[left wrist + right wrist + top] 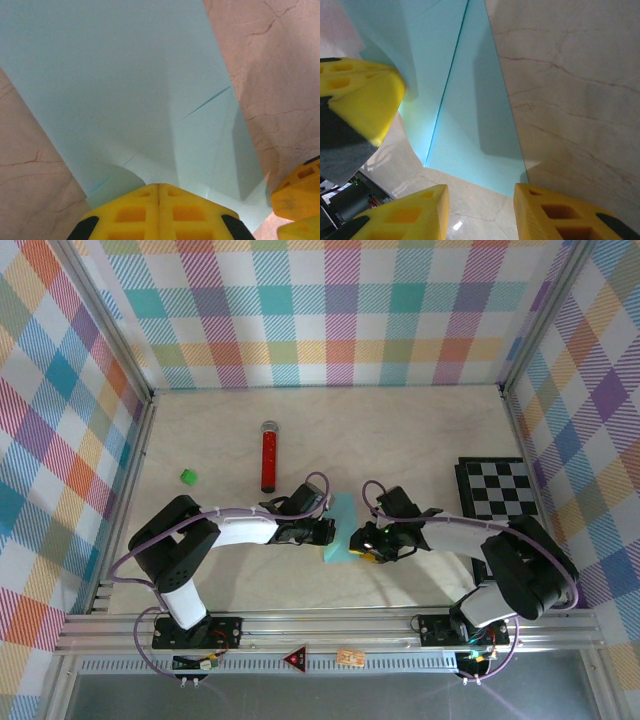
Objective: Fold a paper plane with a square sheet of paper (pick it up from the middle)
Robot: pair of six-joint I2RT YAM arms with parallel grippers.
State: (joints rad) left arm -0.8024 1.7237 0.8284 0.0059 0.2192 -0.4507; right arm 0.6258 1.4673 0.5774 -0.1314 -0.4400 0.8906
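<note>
**Left claw.** The left claw (328, 532) had both yellow fingers (125, 215) pressed together, with no gap between them. They were clamped on the near edge of the sheet of paper (125, 90). In the left wrist view, the sheet spread away from the fingertips, with creases running across it.

**Right claw.** The right claw (480, 192) stood with its fingers (560, 210) apart. Bare worktop showed in the gap, and the nearest corner of the sheet (470, 110) lay just ahead of the fingertips, not between them.

**Task item.** The light cyan sheet (343, 525) lay as a folded, narrow shape near the middle of the worktop (400, 440), between the two claws. The side held by the left claw was raised off the surface. The opposite side lay flat.

**Other items.**
- A red tube (268, 458) lay beyond the left arm.
- A small green cube (187, 476) sat to the left of the tube.
- A checkered board (498, 488) lay at the right edge, well apart from the sheet.
</note>
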